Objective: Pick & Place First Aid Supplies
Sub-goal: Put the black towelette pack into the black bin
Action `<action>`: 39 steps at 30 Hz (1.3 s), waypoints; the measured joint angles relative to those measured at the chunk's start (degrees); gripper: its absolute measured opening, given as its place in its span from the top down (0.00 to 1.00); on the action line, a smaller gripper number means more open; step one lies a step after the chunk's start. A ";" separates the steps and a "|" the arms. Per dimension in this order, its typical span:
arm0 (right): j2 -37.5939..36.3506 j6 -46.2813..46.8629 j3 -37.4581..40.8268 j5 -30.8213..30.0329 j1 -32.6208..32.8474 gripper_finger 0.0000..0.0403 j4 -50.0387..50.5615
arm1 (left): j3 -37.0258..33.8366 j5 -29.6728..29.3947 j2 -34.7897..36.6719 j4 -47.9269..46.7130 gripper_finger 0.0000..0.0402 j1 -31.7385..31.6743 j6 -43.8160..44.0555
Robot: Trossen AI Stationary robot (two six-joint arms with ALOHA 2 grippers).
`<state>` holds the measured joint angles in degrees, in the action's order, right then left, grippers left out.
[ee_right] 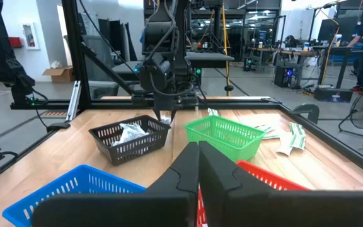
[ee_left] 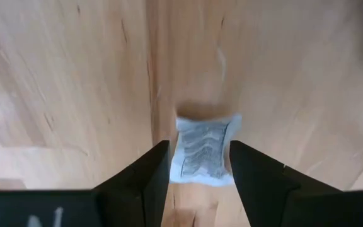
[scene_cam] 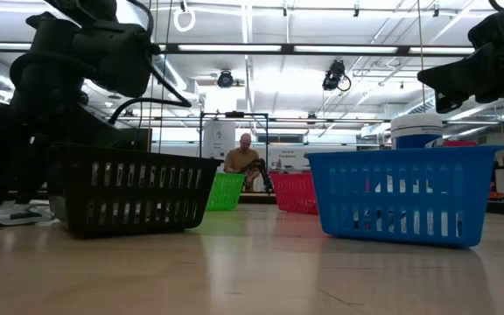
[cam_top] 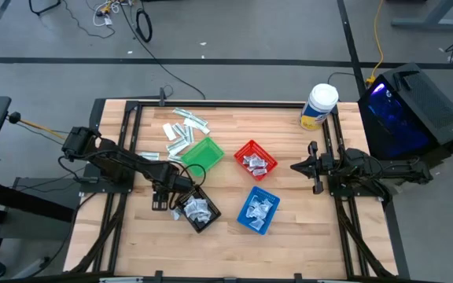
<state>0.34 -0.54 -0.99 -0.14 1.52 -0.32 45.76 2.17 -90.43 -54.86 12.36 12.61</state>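
My left gripper (ee_left: 199, 150) points down over the wood beside the black basket (cam_top: 197, 209), on its left edge side (cam_top: 163, 195), and is shut on a small white-grey sachet (ee_left: 202, 135). In the right wrist view that sachet (ee_right: 164, 116) hangs under the left gripper. More loose packets (cam_top: 182, 130) lie flat on the table near its far left. Sachets also lie in the black basket, the red basket (cam_top: 255, 160) and the blue basket (cam_top: 257, 211). My right gripper (ee_right: 198, 157) is shut and waits at the table's right side (cam_top: 299, 167). My left gripper pinches the sachet between its two fingers, one on each side edge (ee_left: 179, 161). The fingers come from above, pointing down. The sachet's free end sticks out past the fingertips and throws a shadow on the wood below; it looks lifted clear of the table.
The green basket (cam_top: 204, 153) stands just beyond the left gripper, toward the far edge. A white-lidded yellow-labelled tub (cam_top: 319, 106) stands at the far right edge. Bare wood lies along the near edge (cam_top: 171, 251). A person (scene_cam: 246, 157) sits far behind the table.
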 joint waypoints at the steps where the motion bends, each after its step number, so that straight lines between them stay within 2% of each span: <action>1: 0.00 0.00 0.00 -0.01 0.01 0.97 -0.01 | 0.00 -0.01 0.02 -0.98 0.57 -0.03 -0.43; 8: 0.01 0.01 0.01 -0.01 0.00 0.97 0.00 | 1.76 -0.97 0.07 -7.57 0.56 -0.50 -2.77; 12: 0.00 0.00 0.00 -0.02 0.01 0.97 0.00 | 4.54 -1.09 0.09 -10.54 0.52 -1.82 -2.77; 18: 0.02 0.00 0.00 -0.02 0.02 0.97 0.00 | 7.30 -1.09 0.11 -9.79 0.40 -2.67 -3.54; 23: 0.00 0.01 0.02 -0.02 0.02 0.97 0.00 | 6.91 -1.05 0.11 -9.21 0.26 -2.13 -5.87; 27: 0.00 0.01 0.01 -0.01 0.02 0.97 0.00 | 5.66 -1.05 0.11 -6.96 0.19 -0.93 -5.80; 39: 0.00 0.01 0.00 -0.01 0.01 0.97 0.00 | 2.40 -0.99 0.15 -3.11 0.17 1.09 -4.27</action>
<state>0.34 -0.52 -0.99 -0.15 1.53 -0.32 48.16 1.18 -90.28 -57.98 13.45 8.35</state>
